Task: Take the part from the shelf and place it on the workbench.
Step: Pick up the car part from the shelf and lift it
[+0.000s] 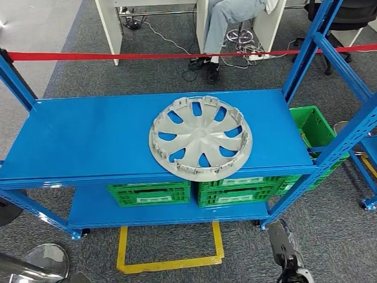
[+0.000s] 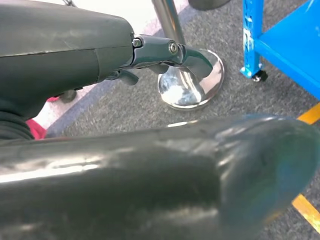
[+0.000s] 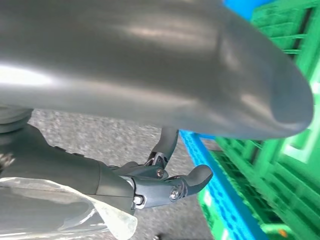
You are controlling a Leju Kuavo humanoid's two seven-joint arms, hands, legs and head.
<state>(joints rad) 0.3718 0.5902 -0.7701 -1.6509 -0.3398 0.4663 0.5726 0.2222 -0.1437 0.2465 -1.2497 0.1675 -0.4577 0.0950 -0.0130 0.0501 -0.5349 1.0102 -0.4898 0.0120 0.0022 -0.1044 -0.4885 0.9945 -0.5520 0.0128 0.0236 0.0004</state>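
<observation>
Nearest, both arms hang low at the floor. The left hand [image 2: 158, 55] holds nothing, its fingers loosely stretched above grey carpet beside one shiny round metal base [image 2: 192, 82]. The right hand [image 3: 166, 185] is likewise empty, fingers slack and apart, close to the green crates. On the carpet a yellow taped outline [image 1: 169, 250] marks a box in front of the blue shelf [image 1: 89, 141]. Two green crates [image 1: 149, 192] sit side by side on its lower level, pale labels on their fronts too small to read; a third green crate [image 1: 316, 127] stands past the shelf's right end. One silver wheel cover [image 1: 201, 137] lies flat on the top level, right of centre, its near rim at the front edge, bare blue surface wide to its left. Beyond, a red tape [image 1: 133, 56] stretches across, and a seated person's legs [image 1: 220, 23] show at white desks.
</observation>
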